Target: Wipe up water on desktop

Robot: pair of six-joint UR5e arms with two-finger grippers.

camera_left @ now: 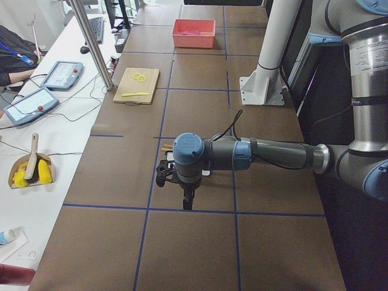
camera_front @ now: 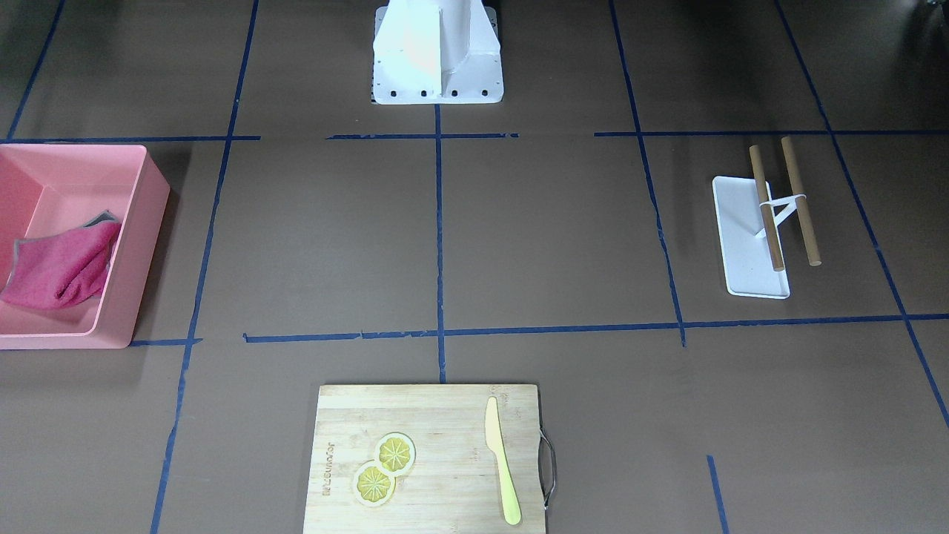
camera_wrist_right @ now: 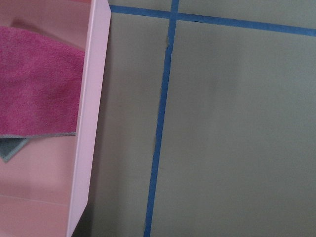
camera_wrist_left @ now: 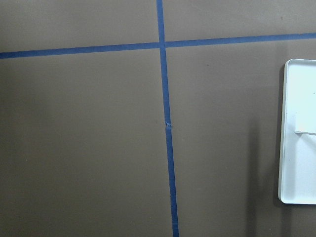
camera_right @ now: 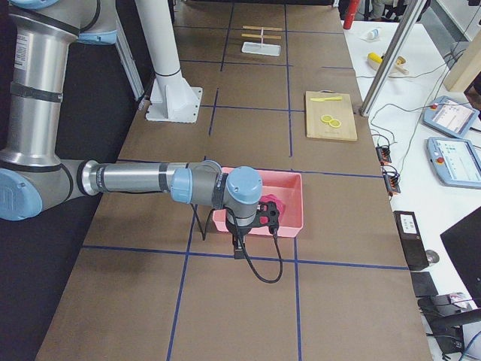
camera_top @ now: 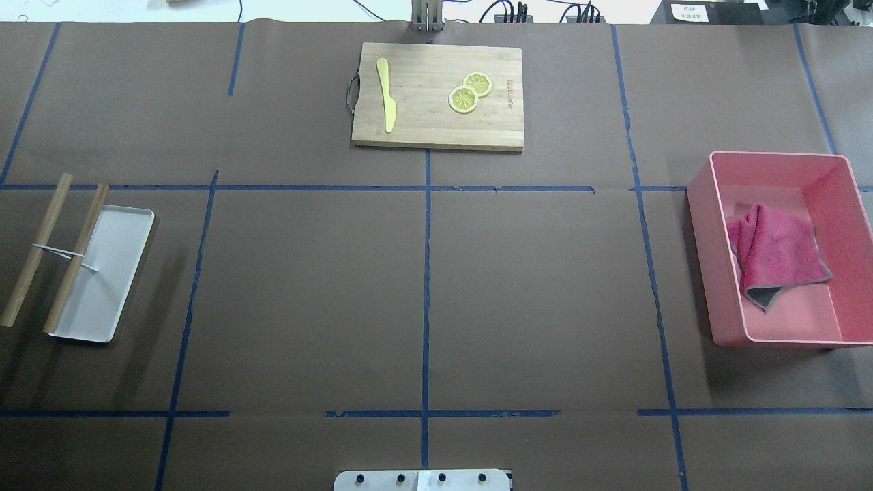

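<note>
The brown desktop [camera_top: 307,293] with its blue tape grid shows no water that I can make out. A pink cloth [camera_top: 774,252] lies crumpled in a pink bin [camera_top: 702,204] at the robot's right. My right gripper [camera_right: 237,237] shows only in the exterior right view, hanging over the bin's edge; I cannot tell if it is open or shut. My left gripper [camera_left: 165,176] shows only in the exterior left view, above the white tray; I cannot tell its state either. Neither wrist view shows fingers.
A bamboo cutting board [camera_top: 436,126] at the far middle carries a yellow knife [camera_top: 387,102] and two lemon slices [camera_top: 470,92]. A white tray [camera_top: 109,273] with two tied wooden sticks [camera_top: 34,252] lies at the robot's left. The robot's base [camera_front: 437,55] stands at the near edge.
</note>
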